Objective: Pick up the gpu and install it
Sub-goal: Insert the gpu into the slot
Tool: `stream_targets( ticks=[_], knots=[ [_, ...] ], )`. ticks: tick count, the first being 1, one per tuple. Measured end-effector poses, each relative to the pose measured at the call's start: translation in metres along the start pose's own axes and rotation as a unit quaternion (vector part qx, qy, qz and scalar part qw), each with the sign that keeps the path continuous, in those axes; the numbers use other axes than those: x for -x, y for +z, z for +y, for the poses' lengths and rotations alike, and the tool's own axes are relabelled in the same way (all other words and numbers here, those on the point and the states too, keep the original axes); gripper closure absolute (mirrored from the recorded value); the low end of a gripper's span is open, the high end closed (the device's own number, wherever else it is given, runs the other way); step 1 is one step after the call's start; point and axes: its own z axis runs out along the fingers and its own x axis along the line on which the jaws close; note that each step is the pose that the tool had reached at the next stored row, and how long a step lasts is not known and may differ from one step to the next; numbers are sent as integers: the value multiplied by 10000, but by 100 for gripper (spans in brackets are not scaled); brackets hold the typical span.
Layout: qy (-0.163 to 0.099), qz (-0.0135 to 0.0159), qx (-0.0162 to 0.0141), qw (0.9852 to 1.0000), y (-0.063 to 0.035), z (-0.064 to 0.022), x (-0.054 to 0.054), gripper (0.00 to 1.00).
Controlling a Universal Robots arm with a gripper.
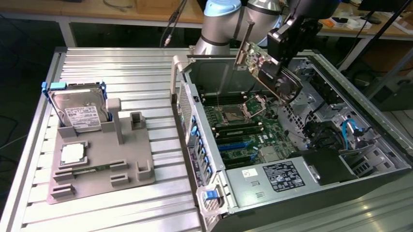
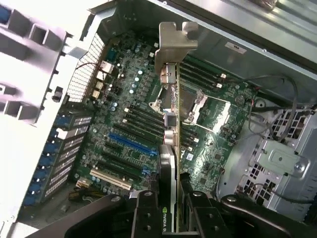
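The gpu point(image 1: 274, 70), a flat green card with a dark cooler face and a silvery end bracket, hangs tilted in the air above the open computer case point(image 1: 361, 121). My gripper point(image 1: 287, 41) is shut on its upper edge. In the wrist view the gpu point(image 2: 169, 124) runs edge-on away from the fingers point(image 2: 148, 218), its metal bracket point(image 2: 173, 42) at the far end. Below it lies the green motherboard point(image 2: 133, 114) with its blue and black expansion slots point(image 2: 131, 144). The card is clear of the board and touches no slot.
A grey fixture point(image 1: 96, 159) on the slatted metal table point(image 1: 116, 67) holds a silver hard drive in a blue frame point(image 1: 77, 108), a processor point(image 1: 74, 153) and a memory stick point(image 1: 87, 169). The case's power supply point(image 1: 274, 176) and blue cables point(image 1: 351, 130) lie toward the exterior view's right.
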Motion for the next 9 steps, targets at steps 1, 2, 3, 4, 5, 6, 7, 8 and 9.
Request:
stream_targets(
  ticks=[1, 2, 3, 4, 5, 6, 7, 8, 9],
  knots=[
    [-300, 2, 10, 9995, 2, 0, 0, 73],
    [-417, 3, 14, 9991, 3, 0, 0, 73],
    [-501, 3, 16, 9987, 4, 0, 0, 73],
    [-597, 4, 19, 9982, 5, 0, 0, 73],
    [-689, 4, 23, 9976, 6, 0, 0, 73],
    [-786, 5, 26, 9969, 7, 0, 0, 73],
    [-877, 5, 29, 9961, 8, 0, 0, 73],
    [-1001, 6, 33, 9950, 9, 0, 0, 73],
    [-1101, 6, 37, 9939, 10, 0, -1, 73]
  ],
)
